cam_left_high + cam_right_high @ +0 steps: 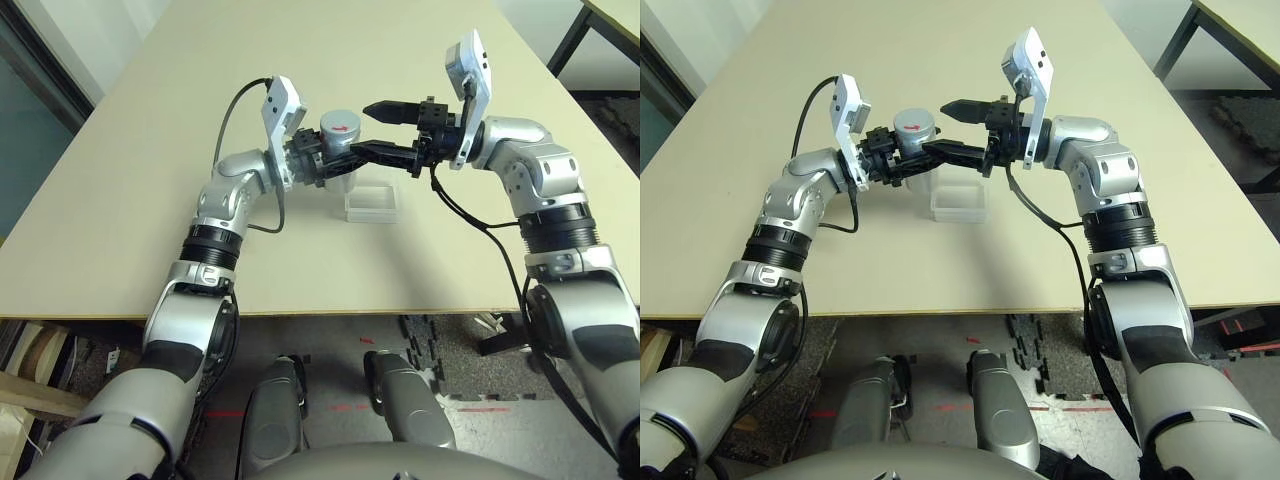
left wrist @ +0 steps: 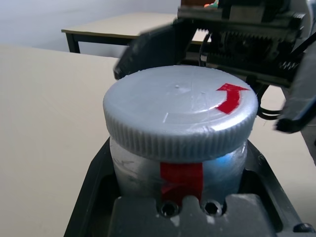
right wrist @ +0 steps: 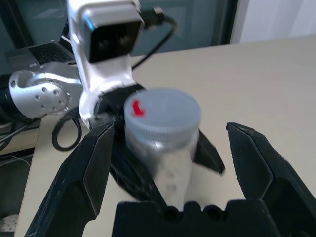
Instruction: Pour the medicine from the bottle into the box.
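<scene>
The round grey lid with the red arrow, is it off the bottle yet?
No, the round grey lid sits on top of the silver metallic bottle.

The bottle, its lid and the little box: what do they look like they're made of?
Bottle: metal or silvery plastic, judging by its shiny reflections.

Lid: probably grey plastic with a dull sheen; its edge is finely ribbed.

Box: apparently clear, smooth plastic, since the tabletop colour shows through.
</scene>
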You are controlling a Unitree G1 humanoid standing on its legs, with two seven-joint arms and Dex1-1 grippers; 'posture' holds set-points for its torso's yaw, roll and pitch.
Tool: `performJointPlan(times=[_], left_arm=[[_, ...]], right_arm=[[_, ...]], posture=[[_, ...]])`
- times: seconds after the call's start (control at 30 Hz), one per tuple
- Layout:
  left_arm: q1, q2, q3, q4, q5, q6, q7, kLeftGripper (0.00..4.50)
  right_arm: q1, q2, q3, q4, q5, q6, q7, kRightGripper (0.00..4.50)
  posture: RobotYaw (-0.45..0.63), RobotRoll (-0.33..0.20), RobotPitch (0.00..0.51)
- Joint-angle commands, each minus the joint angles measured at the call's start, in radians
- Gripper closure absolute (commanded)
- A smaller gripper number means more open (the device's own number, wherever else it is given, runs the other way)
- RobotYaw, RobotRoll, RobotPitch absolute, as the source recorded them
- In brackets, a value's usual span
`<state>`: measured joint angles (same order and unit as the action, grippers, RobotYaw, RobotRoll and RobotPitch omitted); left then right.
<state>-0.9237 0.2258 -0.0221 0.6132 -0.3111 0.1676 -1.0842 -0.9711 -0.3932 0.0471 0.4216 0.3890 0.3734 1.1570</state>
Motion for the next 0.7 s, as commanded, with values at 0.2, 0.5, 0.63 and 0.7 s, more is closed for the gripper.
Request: performJointPlan(times=[0.2,0.5,0.63,0.7], left_arm=[[-0.034,-0.020,-0.015,0.071,0.029,-0.051,-0.015,1.87],[-0.039,-0.022,-0.009,0.087,0.035,-0.064,-0.015,1.87],[-0.037,-0.023,-0.009,0.082,0.037,-0.064,-0.014,1.87],[-0.037,-0.024,-0.009,0.081,0.038,-0.063,-0.014,1.87]], right_arm=[[-0.017,0.013,0.000,0.020,-0.013,-0.010,0.011,0.00],[-0.017,0.019,0.000,0.020,-0.013,-0.007,0.012,1.23],[-0.016,0.020,0.002,0.022,-0.015,-0.006,0.015,1.91],[-0.016,0.021,0.003,0.023,-0.016,-0.007,0.016,1.91]], posture=[[-0.30,0.000,0.122],[-0.30,0.000,0.126],[-0.29,0.000,0.128],[-0.29,0.000,0.129]])
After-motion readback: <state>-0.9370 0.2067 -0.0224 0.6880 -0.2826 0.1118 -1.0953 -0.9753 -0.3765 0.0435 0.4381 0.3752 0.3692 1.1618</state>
